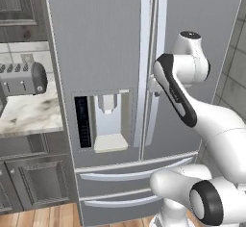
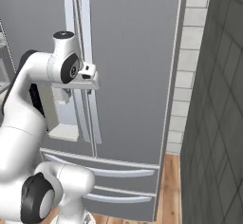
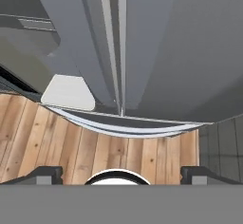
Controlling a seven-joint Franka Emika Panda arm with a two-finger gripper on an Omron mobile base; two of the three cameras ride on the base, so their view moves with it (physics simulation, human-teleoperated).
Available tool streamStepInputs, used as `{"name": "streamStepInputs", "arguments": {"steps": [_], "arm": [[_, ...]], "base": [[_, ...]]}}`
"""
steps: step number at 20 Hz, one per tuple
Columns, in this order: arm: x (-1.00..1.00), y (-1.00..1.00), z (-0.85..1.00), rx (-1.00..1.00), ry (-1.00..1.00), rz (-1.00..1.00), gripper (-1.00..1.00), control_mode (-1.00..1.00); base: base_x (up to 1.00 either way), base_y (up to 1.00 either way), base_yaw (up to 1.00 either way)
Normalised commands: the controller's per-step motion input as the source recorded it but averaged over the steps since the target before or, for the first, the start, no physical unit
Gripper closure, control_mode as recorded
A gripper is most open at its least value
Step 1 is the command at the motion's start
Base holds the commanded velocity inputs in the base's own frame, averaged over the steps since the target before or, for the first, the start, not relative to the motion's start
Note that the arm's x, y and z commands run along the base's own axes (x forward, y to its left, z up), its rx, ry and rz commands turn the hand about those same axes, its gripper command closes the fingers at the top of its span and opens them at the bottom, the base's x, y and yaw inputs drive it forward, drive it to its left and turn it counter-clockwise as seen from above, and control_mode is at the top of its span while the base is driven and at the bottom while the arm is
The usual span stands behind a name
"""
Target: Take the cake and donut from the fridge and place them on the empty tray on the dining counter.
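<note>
- While the fridge (image 1: 105,53) stands with both doors shut, we cannot see the cake or the donut; we judge they sit inside, hidden from every camera. The tray and the dining bench lie outside these pictures.
- Our pincer (image 3: 121,173) is spread wide and pinches nothing; the hand view shows its two dark fingertips (image 3: 45,173) well apart, looking down along the door fronts to the floor.
- In the base views the hand sits just beside the two long vertical handles (image 1: 153,53) at the door seam, at about mid-height. We cannot tell whether it touches either handle.
- Risk: closing on both handles at once, since they run side by side, would lock the doors against each other.
- Risk: a shallow hold could slip off the smooth bar once we pull.
- Risk: the door's swing may meet our own elbow or base, which stand close in front.
- Surroundings: a water dispenser (image 1: 104,120) in the left door, two bottom drawers (image 1: 129,175) below, a wooden plank floor (image 3: 57,142).
- A toaster (image 1: 21,78) rests on a marbled bench (image 1: 29,113) left of the fridge; a grey tiled wall (image 2: 218,123) closes the right.
</note>
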Motion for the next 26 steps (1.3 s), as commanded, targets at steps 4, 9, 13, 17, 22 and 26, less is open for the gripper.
{"name": "streamStepInputs", "arguments": {"steps": [4, 9, 13, 17, 22, 26], "arm": [[0.21, 0.0, 0.0, 0.0, 0.0, 0.0, -1.0, -1.0], [0.34, 0.0, 0.0, 0.0, -0.04, -0.03, -1.0, -1.0], [0.19, 0.0, 0.0, 0.0, -0.08, -0.05, -1.0, -1.0], [0.02, -0.01, 0.0, 0.0, -0.26, -0.06, -1.0, -1.0], [0.27, -0.1, 0.0, 0.0, -0.21, -0.04, -1.0, -1.0], [0.67, 0.0, 0.0, 0.0, -0.01, -0.02, -1.0, -1.0]], "base": [[0.0, 0.0, 0.0], [0.0, 0.0, 0.0], [0.0, 0.0, 0.0], [0.0, 0.0, 0.0], [0.0, 0.0, 0.0], [0.0, 0.0, 0.0]]}}
